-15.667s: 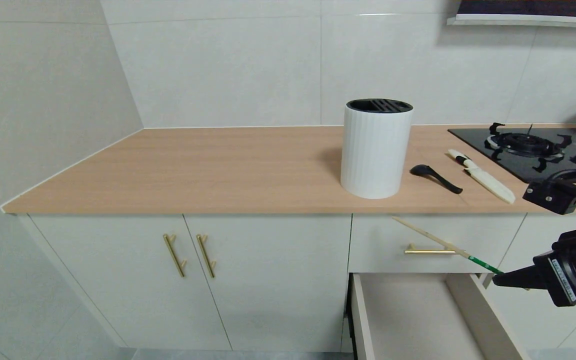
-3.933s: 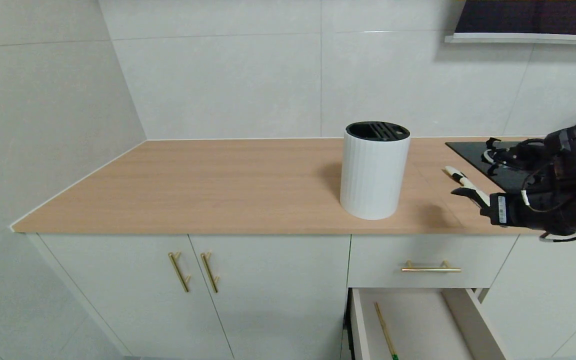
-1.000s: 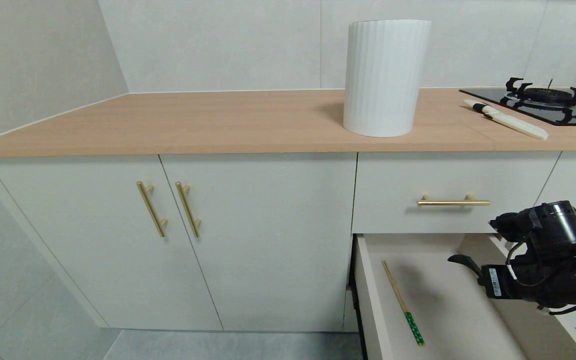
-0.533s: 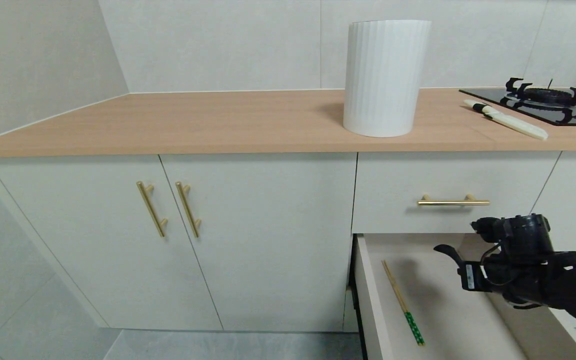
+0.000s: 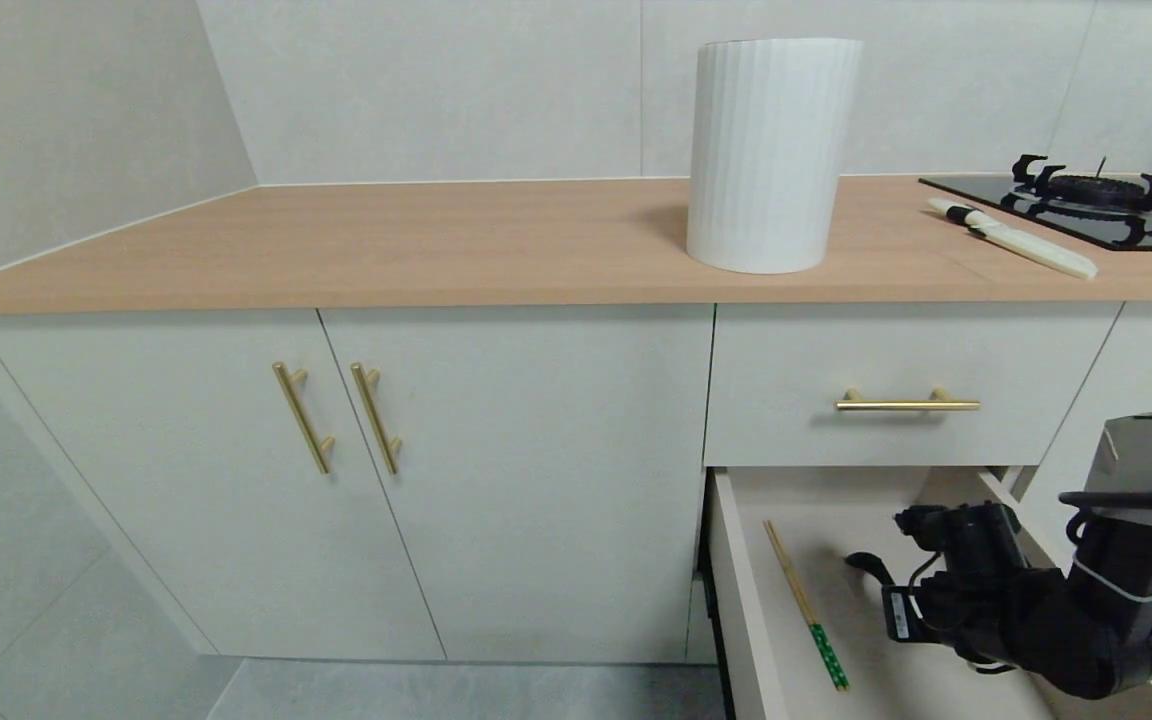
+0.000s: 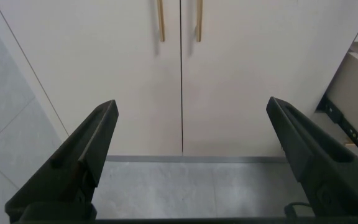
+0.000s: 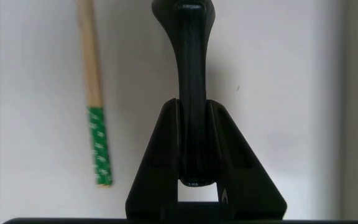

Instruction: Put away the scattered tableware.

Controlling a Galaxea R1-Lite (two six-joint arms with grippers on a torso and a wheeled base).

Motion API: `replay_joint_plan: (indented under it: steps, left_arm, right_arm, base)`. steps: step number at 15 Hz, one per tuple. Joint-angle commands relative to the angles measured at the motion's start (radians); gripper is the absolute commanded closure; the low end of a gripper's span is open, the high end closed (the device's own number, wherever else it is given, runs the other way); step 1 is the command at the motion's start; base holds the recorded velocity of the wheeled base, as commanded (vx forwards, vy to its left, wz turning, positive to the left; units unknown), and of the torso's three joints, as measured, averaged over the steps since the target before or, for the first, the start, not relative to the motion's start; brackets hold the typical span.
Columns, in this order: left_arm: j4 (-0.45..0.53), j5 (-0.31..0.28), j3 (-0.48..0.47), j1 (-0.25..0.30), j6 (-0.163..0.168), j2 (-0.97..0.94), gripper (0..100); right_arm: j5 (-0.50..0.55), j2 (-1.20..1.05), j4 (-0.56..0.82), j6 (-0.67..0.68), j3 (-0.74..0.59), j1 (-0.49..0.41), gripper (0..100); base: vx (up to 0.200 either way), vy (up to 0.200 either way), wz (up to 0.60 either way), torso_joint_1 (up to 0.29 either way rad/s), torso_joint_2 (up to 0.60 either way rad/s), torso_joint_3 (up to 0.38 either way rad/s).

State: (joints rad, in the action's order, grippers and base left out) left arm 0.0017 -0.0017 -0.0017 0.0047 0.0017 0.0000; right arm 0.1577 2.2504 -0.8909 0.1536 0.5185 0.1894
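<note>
- One item in hand, head view: the right gripper (image 5: 888,595) is clamped on the handle of a black plastic spoon (image 5: 864,564), low over the open white drawer (image 5: 736,580). The bowl end points toward the pale wooden chopsticks with green tips (image 5: 804,606), which lie on the drawer floor near its left wall. Spoon and chopsticks are apart.
- Same view, up top: a cream knife with a black band (image 5: 1016,240) lies flat on the wooden countertop (image 5: 336,240). It sits between the tall white ribbed holder (image 5: 766,150) and the black gas hob (image 5: 1086,210), and is not yet put away.
- Left wrist view: the left gripper (image 6: 191,109) has its fingers spread wide with nothing between them, facing the white cabinet doors (image 6: 229,81).
- Right wrist view: both fingers press on the spoon's slim handle with the bowl end out ahead. The chopsticks lie alongside, with a clear gap.
- Handling, my read: the spoon looks light, rigid and smooth. A narrow handle may swivel in the pinch, so a mid-handle hold suits it.
- The knife looks stiff and lies flat. Take it across the handle, away from the blade.
</note>
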Motion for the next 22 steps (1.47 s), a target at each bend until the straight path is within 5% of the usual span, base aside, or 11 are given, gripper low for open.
replay_joint_plan:
  steps: [1, 13, 14, 22]
  left_arm:
    - [0.000, 0.000, 0.000, 0.001, 0.000, 0.000, 0]
    - [0.000, 0.000, 0.000, 0.000, 0.000, 0.002, 0]
    - [0.000, 0.000, 0.000, 0.000, 0.000, 0.002, 0]
    - [0.000, 0.000, 0.000, 0.001, 0.000, 0.002, 0]
  right_arm:
    - [0.005, 0.060, -0.011, 0.000, 0.000, 0.002, 100]
    - [0.028, 0.067, -0.066, -0.003, 0.000, -0.002, 100]
    - [0.029, 0.069, -0.066, -0.003, 0.000, -0.002, 0]
    - [0.031, -0.017, -0.063, -0.002, -0.017, -0.001, 0]
  base:
    - [0.000, 0.000, 0.00, 0.000, 0.00, 0.000]
    - [0.000, 0.000, 0.00, 0.000, 0.00, 0.000]
    - [0.000, 0.000, 0.00, 0.000, 0.00, 0.000]
    - [0.000, 0.000, 0.00, 0.000, 0.00, 0.000]
